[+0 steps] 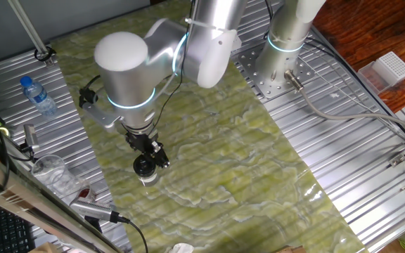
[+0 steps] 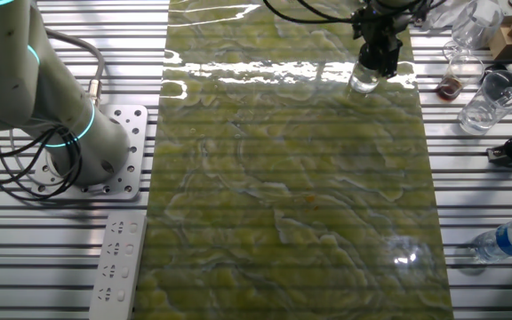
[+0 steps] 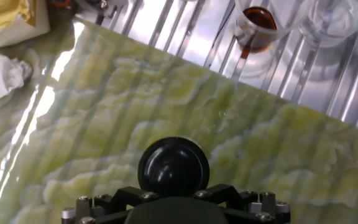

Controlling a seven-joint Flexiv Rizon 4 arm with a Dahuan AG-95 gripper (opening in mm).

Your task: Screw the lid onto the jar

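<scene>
The black glossy lid (image 1: pixel 144 166) sits on top of the small clear glass jar (image 1: pixel 146 178), which stands on the green marbled mat near its left edge. My gripper (image 1: pixel 148 158) reaches down onto it, and its fingers are open on both sides of the lid. In the hand view the lid (image 3: pixel 173 167) fills the lower middle, with the gripper (image 3: pixel 173 190) around its near half; the jar is hidden beneath it. In the other fixed view the gripper (image 2: pixel 376 64) stands over the jar (image 2: pixel 364 84) at the mat's far edge.
A plastic bottle with a blue cap (image 1: pixel 39 97) stands on the metal slats, with a clear cup (image 2: pixel 489 100) and a small cup of brown liquid (image 3: pixel 258 25) close by. A crumpled tissue (image 3: pixel 2 73) is on the mat. A second arm's base (image 1: pixel 287 42) stands at the back.
</scene>
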